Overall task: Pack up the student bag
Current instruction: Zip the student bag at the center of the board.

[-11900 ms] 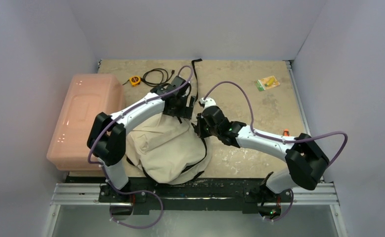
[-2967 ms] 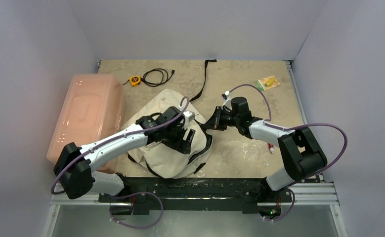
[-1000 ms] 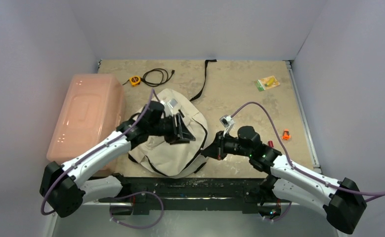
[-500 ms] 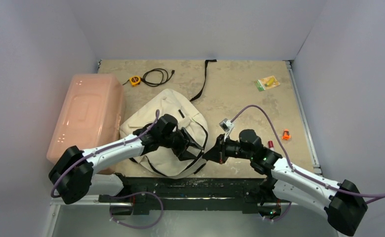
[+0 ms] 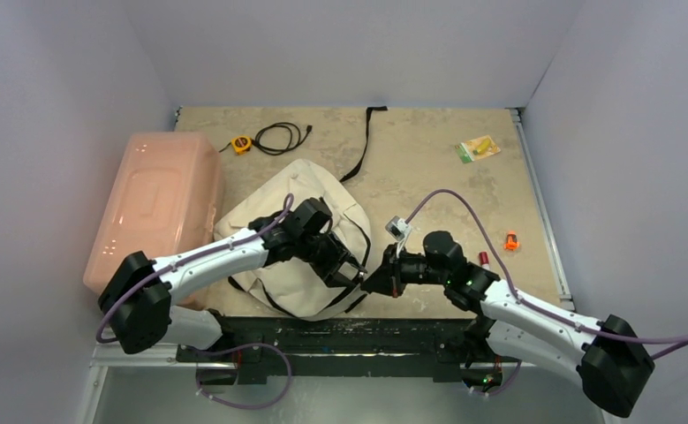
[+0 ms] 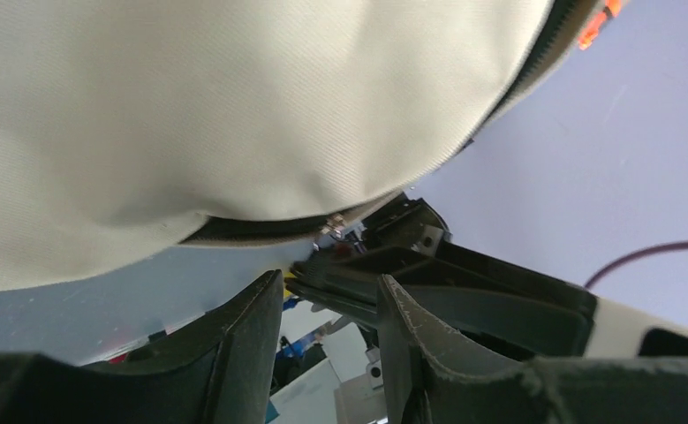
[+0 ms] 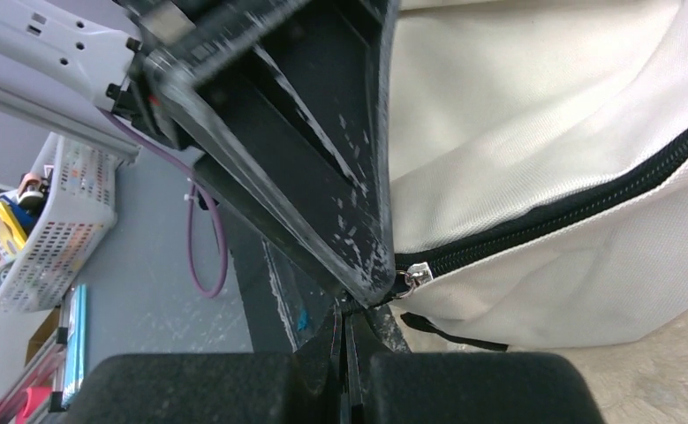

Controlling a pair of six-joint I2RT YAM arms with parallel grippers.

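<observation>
The bag [image 5: 309, 181] lies at the near edge of the surface [image 5: 428, 150], beside the pink bin [image 5: 150, 208]. The left arm [image 5: 221, 256] stretches low across it, left fingers [image 6: 252, 344] narrowly parted and empty. The right arm [image 5: 525, 309] reaches leftward, right fingers [image 7: 234, 389] pressed together just beside the zipper pull [image 7: 415, 276].

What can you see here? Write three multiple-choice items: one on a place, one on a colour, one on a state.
1. In the top view, the pink bin stands: A right of the student bag; B left of it; C on it.
2. The bag's zipper trim is: A black; B red; C green.
3. The right gripper is: A wide open; B out of view; C shut.
Answers: 1 B, the bin sits at the bag's left side. 2 A, black teeth run along the cream canvas. 3 C, its jaws meet with no gap in the right wrist view.
</observation>
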